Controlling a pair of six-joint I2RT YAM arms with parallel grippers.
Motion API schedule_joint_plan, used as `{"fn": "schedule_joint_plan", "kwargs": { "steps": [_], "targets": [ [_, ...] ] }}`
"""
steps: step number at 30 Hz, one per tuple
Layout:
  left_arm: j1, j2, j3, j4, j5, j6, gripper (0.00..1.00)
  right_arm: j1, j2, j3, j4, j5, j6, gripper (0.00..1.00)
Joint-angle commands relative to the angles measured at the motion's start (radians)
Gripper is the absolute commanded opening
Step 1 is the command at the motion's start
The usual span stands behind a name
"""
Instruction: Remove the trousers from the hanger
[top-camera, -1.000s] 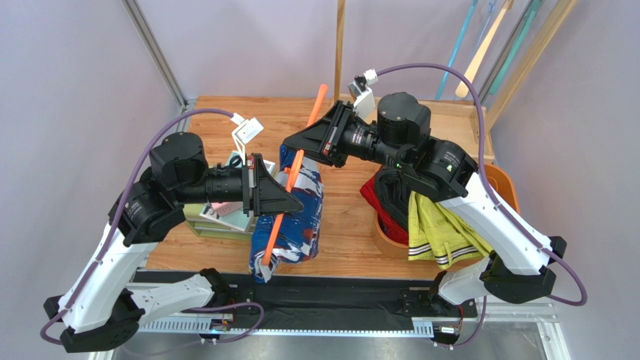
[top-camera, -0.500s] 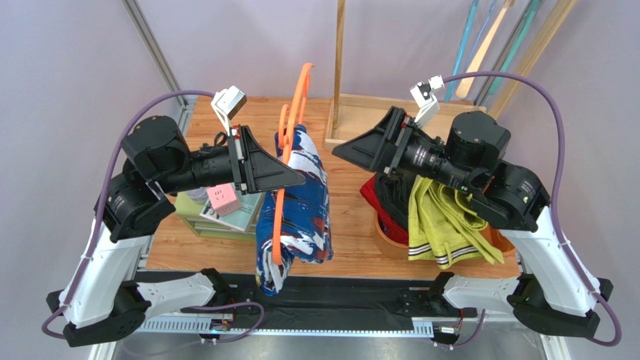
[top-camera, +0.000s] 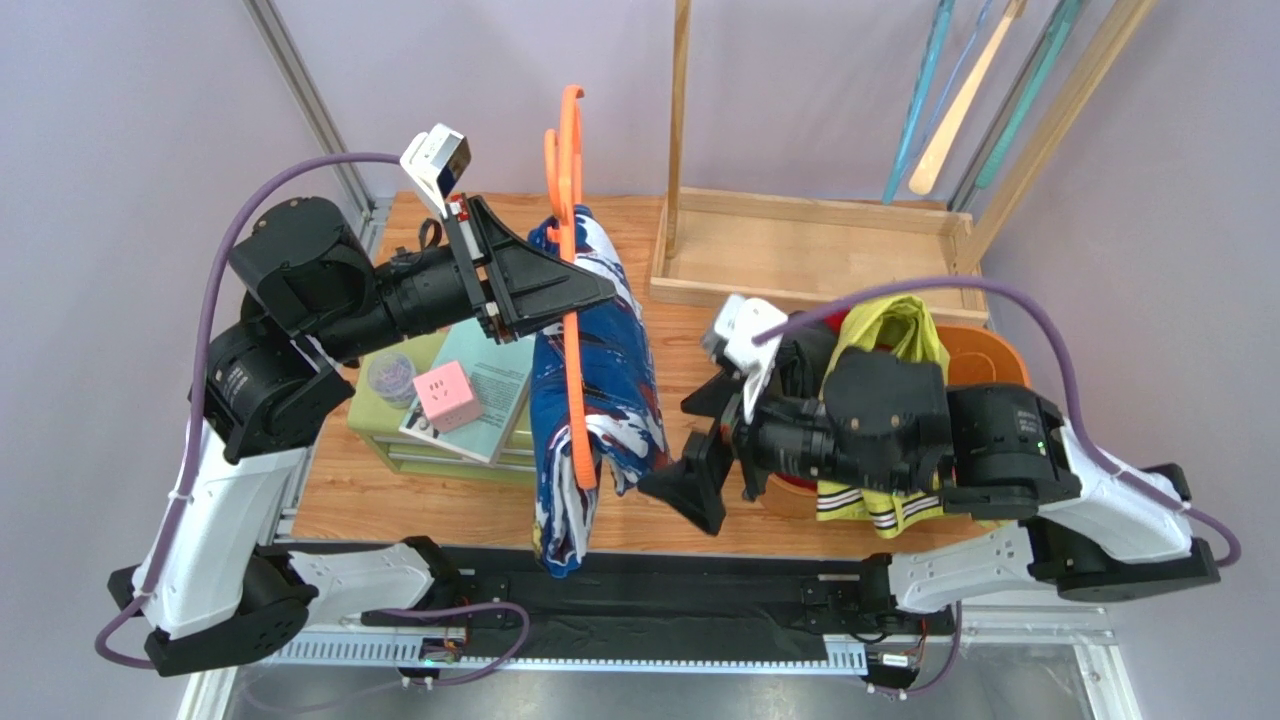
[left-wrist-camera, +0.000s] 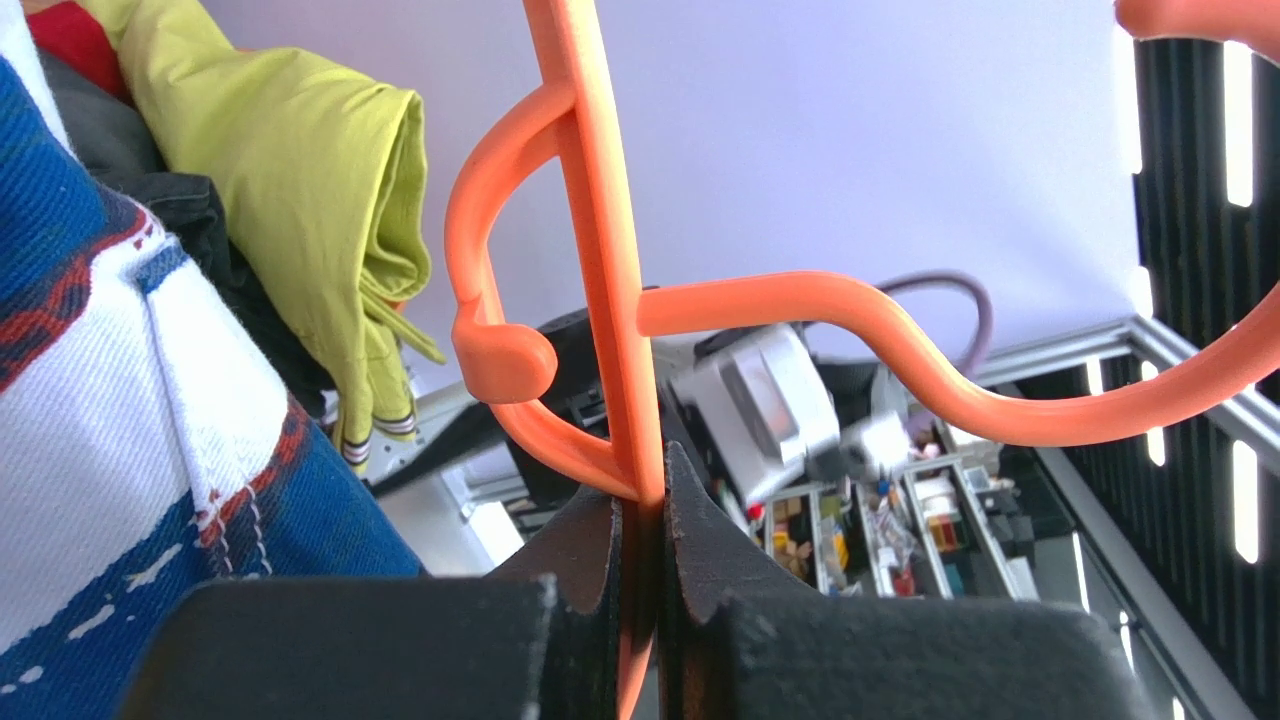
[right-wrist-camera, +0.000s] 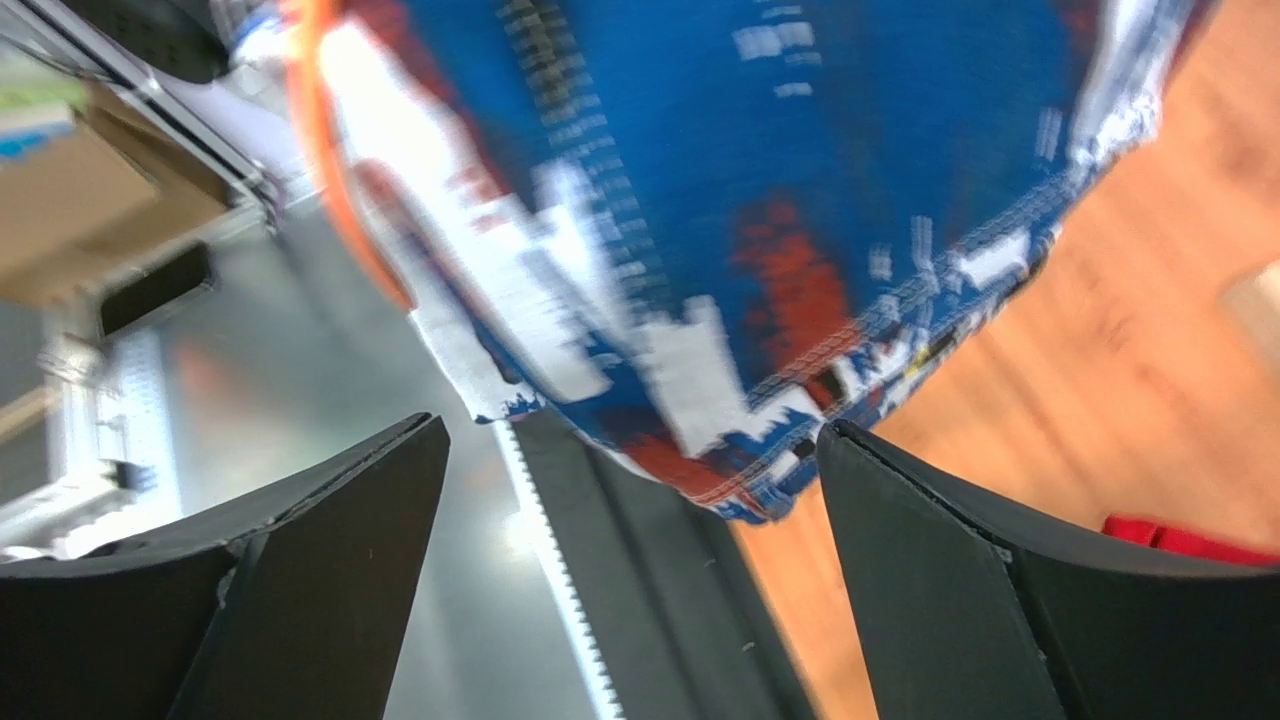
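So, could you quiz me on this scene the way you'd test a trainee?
1. True or false: the left hand is shut on the orange hanger.
2. What colour are the trousers draped over that hanger? A red; B navy blue with white pattern; C yellow-green.
3. Fill in: the right hand, near the lower end of those trousers, is ____ (open or shut).

Key: 1 true; 2 B; 3 open.

navy white-patterned trousers (top-camera: 624, 375), draped over orange hanger (top-camera: 576, 408)
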Motion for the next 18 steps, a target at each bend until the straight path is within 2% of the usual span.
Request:
{"fn": "schedule_joint_plan", "kwargs": {
  "steps": [1, 2, 4, 5, 8, 11, 18],
  "targets": [
    [0.009, -0.028, 0.059, 0.152, 0.002, -0.067, 0.00, 0.195, -0.022, -0.079, 0.139, 0.381, -0.225, 1.00],
    [0.009, -0.037, 0.051, 0.156, 0.002, -0.075, 0.00, 0.275, -0.022, -0.107, 0.215, 0.514, -0.320, 1.00],
    [0.009, -0.046, 0.044, 0.163, -0.007, -0.080, 0.00, 0.343, -0.020, -0.220, 0.330, 0.655, -0.432, 1.00],
    [0.010, -0.052, 0.039, 0.166, -0.007, -0.084, 0.00, 0.376, -0.017, -0.257, 0.466, 0.758, -0.536, 1.00],
    [0.010, -0.057, 0.039, 0.172, 0.005, -0.096, 0.00, 0.383, 0.033, -0.280, 0.594, 0.840, -0.624, 1.00],
    [0.010, -0.072, 0.031, 0.174, -0.002, -0.098, 0.00, 0.383, 0.090, -0.248, 0.648, 0.878, -0.710, 1.00],
    [0.010, -0.100, -0.005, 0.180, 0.009, -0.104, 0.00, 0.340, 0.100, -0.226, 0.720, 0.897, -0.704, 0.97]
  ]
}}
